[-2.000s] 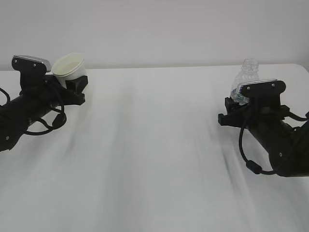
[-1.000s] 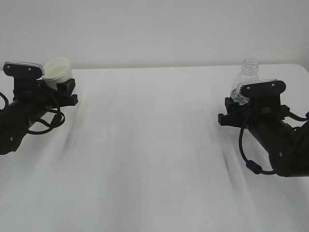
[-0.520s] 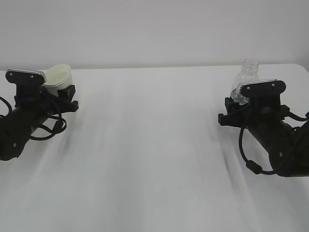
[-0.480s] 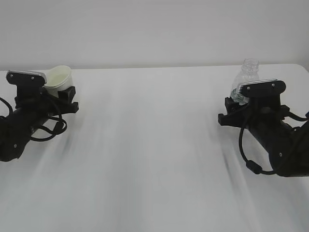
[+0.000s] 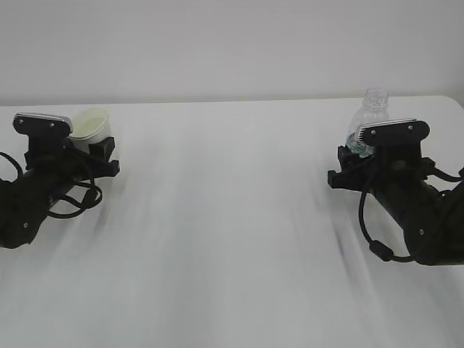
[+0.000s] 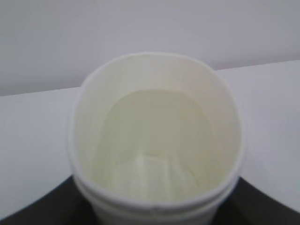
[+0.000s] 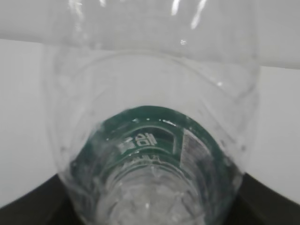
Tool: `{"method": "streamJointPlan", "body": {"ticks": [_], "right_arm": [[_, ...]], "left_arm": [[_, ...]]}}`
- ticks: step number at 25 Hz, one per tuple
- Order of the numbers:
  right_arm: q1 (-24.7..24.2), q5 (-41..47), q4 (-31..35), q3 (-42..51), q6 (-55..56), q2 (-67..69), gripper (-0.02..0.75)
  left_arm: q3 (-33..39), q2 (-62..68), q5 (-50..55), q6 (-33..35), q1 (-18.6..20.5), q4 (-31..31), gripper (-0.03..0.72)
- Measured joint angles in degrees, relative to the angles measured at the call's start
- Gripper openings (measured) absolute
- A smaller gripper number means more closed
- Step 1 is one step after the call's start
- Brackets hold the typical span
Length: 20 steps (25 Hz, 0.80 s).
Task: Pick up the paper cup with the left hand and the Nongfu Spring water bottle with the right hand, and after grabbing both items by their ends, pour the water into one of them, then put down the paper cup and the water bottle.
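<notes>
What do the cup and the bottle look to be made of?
The paper cup: thin white paperboard, by its rolled rim and matte wall; the slightly sheeny cream inside suggests a coated lining, though that is uncertain. The Nongfu Spring water bottle: thin clear glossy plastic, by its see-through ribbed wall and bright glints, with a dark green printed label band.

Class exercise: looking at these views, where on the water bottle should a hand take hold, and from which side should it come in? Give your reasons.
Grip the Nongfu Spring water bottle low on its body, around the green label band, coming in level from the near side, as the right hand does. It stands upright and uncapped, so a low side grip probably steadies it and leaves the neck clear.
</notes>
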Motion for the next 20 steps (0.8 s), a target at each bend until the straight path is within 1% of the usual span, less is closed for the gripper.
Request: {"method": "streamJointPlan", "body": {"ticks": [15, 17, 20], "right_arm": [[0.0, 0.0, 0.0, 0.0, 0.1, 0.1, 0.482], [0.0, 0.0, 0.0, 0.0, 0.2, 0.1, 0.482], [0.0, 0.0, 0.0, 0.0, 0.2, 0.1, 0.482]], "left_arm": [[0.0, 1.1, 0.0, 0.0, 0.0, -0.1, 0.403], [0.0, 1.1, 0.0, 0.0, 0.0, -0.1, 0.416], [0.0, 1.1, 0.0, 0.0, 0.0, -0.1, 0.468]]}}
